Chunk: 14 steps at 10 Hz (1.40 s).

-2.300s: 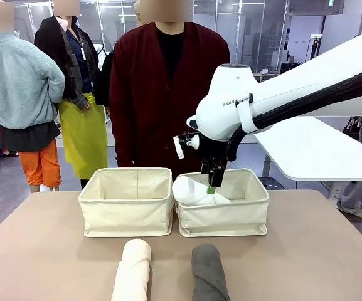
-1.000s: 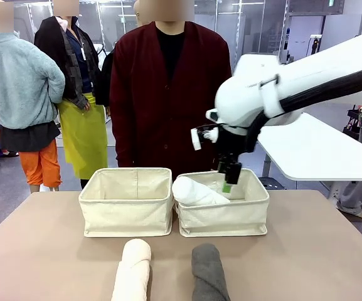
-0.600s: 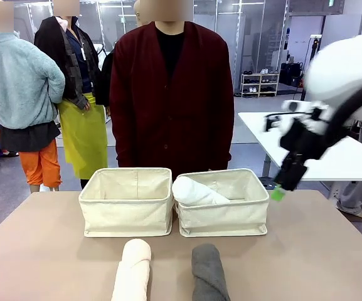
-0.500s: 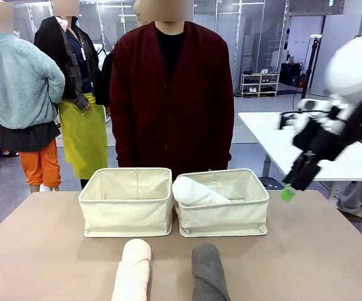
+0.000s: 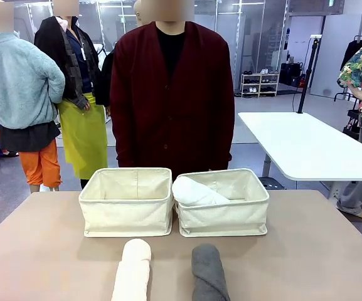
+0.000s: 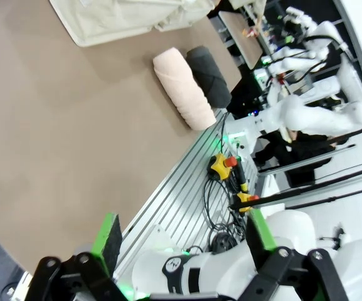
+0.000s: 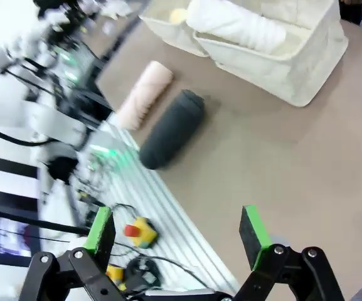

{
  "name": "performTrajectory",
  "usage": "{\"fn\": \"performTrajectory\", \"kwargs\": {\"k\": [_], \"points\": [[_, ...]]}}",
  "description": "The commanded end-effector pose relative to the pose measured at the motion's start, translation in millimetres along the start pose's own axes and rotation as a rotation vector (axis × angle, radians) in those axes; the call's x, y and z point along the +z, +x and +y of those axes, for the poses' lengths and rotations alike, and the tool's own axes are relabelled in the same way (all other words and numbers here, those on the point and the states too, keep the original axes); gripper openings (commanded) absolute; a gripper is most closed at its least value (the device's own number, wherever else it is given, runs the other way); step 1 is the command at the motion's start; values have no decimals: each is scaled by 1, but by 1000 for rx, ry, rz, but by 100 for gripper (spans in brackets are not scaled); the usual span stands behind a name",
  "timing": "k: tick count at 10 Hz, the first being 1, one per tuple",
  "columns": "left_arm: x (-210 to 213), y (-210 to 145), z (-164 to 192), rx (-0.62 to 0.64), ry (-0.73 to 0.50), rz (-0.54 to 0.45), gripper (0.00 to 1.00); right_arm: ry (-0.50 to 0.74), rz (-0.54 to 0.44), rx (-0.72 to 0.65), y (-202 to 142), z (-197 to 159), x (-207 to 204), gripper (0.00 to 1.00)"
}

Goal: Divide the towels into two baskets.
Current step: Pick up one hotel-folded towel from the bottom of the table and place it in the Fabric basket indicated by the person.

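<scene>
Two cream baskets stand side by side at mid-table, the left basket (image 5: 128, 216) and the right basket (image 5: 224, 219). A white towel (image 5: 196, 191) lies slanted in the right one. Nearer the front edge, a cream towel (image 5: 132, 271) and a dark grey towel (image 5: 209, 273) lie on the table. My right gripper (image 7: 175, 232) hangs open and empty high above the table, far to the right of the grey towel (image 7: 171, 128), cream towel (image 7: 144, 94) and white towel (image 7: 237, 25). A pale yellow bit (image 7: 179, 15) shows in the farther basket. My left gripper (image 6: 186, 241) is open and empty above the table's near edge.
A person in a dark red cardigan (image 5: 171, 94) stands right behind the baskets. The robot's base rail with cables and yellow stop buttons (image 6: 221, 166) runs along the near table edge. A white table (image 5: 306, 147) stands at the right rear.
My right arm lifted out of the right basket, swung off to the right and left the front view. The white towel stayed in the basket. The other towels have not moved.
</scene>
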<state>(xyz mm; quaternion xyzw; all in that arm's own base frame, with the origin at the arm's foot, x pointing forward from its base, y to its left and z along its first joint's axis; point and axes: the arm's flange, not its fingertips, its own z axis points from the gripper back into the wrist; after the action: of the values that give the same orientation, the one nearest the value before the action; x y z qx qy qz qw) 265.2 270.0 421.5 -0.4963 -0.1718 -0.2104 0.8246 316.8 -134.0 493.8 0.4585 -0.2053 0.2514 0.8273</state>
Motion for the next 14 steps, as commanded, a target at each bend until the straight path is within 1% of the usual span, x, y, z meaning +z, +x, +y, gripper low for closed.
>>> {"fn": "performTrajectory", "kwargs": {"k": [1, 2, 3, 4, 5, 14], "points": [[1, -3, -3, -24, -11, -18, 100, 145, -110, -113, -15, -48, 21, 100], [1, -3, -3, -24, -11, -18, 100, 187, -136, -115, -27, -68, 23, 100], [1, -3, -3, -24, -11, -18, 100, 200, -158, -137, -35, -86, 21, 100], [1, -3, -3, -24, -11, -18, 100, 226, -181, -118, -39, -98, 17, 100], [1, -3, -3, -24, -11, -18, 100, 172, -150, -144, -49, -67, 24, 100], [1, -3, -3, -24, -11, -18, 100, 172, -150, -144, -49, -67, 24, 100]]}}
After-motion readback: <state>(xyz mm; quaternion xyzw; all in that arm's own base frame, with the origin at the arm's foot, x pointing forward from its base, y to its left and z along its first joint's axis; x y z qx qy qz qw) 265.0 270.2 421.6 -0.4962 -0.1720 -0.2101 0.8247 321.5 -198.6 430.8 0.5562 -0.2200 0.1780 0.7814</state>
